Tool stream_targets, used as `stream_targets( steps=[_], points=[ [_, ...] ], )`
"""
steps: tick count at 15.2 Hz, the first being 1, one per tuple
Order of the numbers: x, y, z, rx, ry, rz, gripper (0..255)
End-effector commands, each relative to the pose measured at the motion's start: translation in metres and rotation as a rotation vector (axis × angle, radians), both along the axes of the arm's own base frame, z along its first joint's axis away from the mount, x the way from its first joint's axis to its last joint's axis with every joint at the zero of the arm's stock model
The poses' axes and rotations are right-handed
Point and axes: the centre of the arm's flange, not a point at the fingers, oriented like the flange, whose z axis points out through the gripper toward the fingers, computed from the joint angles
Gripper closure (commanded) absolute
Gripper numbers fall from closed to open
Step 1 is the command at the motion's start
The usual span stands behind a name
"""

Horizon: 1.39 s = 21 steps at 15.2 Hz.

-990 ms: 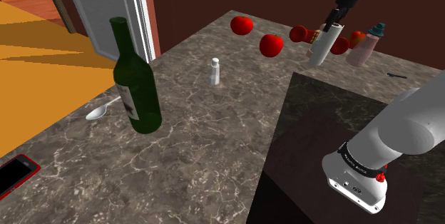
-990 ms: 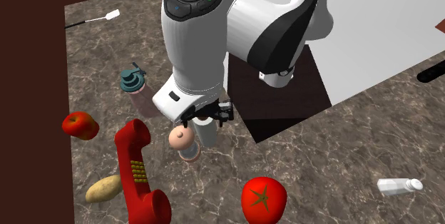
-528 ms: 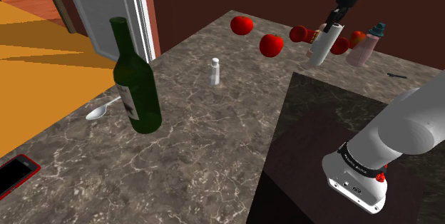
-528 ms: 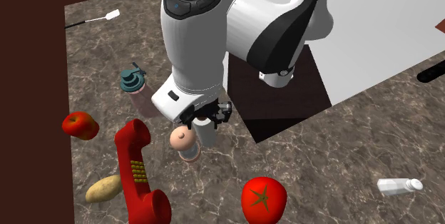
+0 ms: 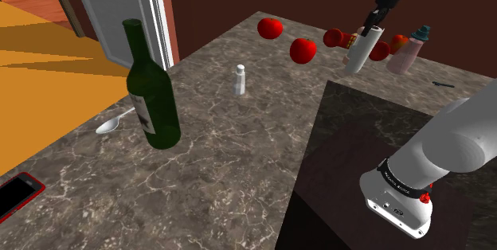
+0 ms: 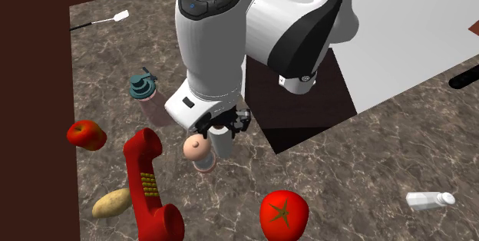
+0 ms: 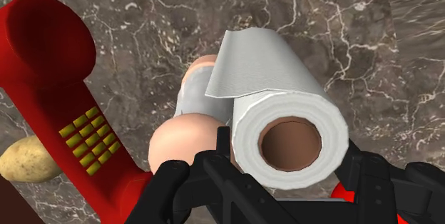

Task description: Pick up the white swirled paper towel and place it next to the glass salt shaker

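Note:
The white paper towel roll (image 5: 359,52) stands tilted on the dark marble counter at the far side, among red fruit. My black gripper (image 5: 373,27) comes down on the roll's top end. In the wrist view the fingers (image 7: 222,151) clasp the paper towel roll (image 7: 257,65) on both sides, with its brown core facing the camera and my gripper (image 7: 289,153) shut on it. In the second exterior view the gripper (image 6: 222,124) holds the roll (image 6: 223,146). The small salt shaker (image 5: 239,79) stands mid-counter, well apart toward the shoulder view's left; it also appears as the salt shaker (image 6: 430,199).
Close around the roll are a red telephone handset (image 6: 150,186), a pink rounded object (image 6: 196,153), a potato (image 6: 111,203), a tomato (image 6: 284,212), an apple (image 6: 86,134) and a teal-capped pink bottle (image 6: 146,97). A green wine bottle (image 5: 151,89) and a spoon (image 5: 114,123) stand nearer the counter's left edge.
The fingers have closed onto the top of the paper towel roll. The hand has shifted only slightly; the roll stays where it was.

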Motion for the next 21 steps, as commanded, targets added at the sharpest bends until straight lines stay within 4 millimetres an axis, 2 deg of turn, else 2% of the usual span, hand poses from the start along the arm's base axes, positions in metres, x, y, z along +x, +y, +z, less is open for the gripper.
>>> stream_targets(
  steps=[1,21],
  points=[
    [0.001,-0.002,-0.004,0.003,0.007,0.0,255],
    [0.001,-0.002,0.102,0.004,0.007,0.0,255]
  ],
)
